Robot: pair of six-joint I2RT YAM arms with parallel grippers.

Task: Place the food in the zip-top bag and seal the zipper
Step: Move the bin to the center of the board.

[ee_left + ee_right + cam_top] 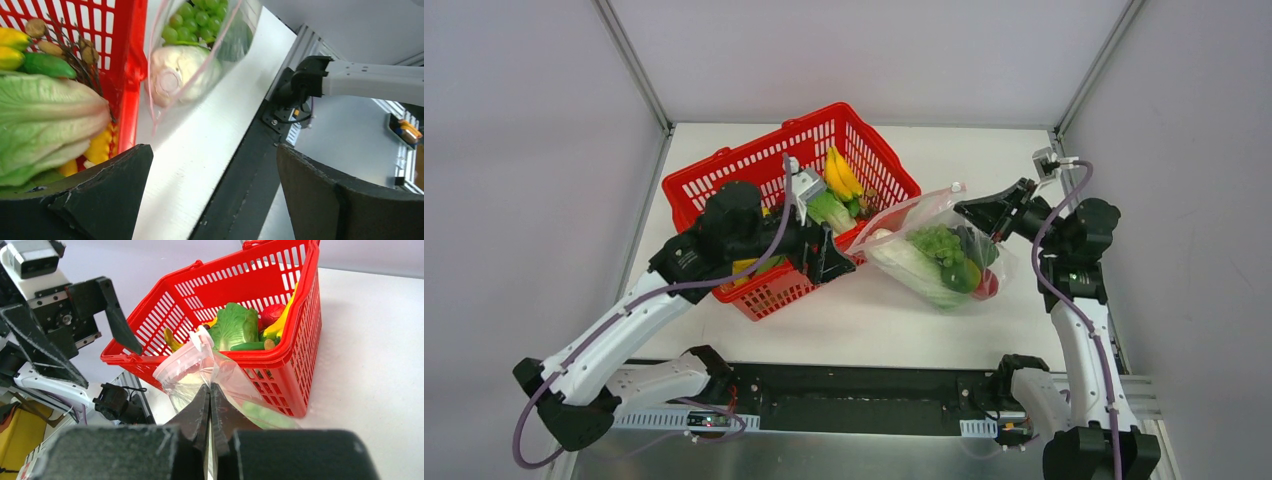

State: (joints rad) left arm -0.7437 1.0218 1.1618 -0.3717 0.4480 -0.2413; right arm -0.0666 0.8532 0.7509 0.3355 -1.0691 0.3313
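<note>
We see a smooth white desk (894, 330) walled by pale grey panels. Right of its centre lies the clear, floppy plastic zip-top bag (919, 212), bulging with knobbly green grapes (936, 243) and a long white-green cabbage (906, 265). Our right gripper (210, 390) is pinched tight on the bag's crinkled film. Our left gripper (212, 155) gapes wide, holding nothing, beside the near wall of the red plastic mesh basket (724, 178).
</note>
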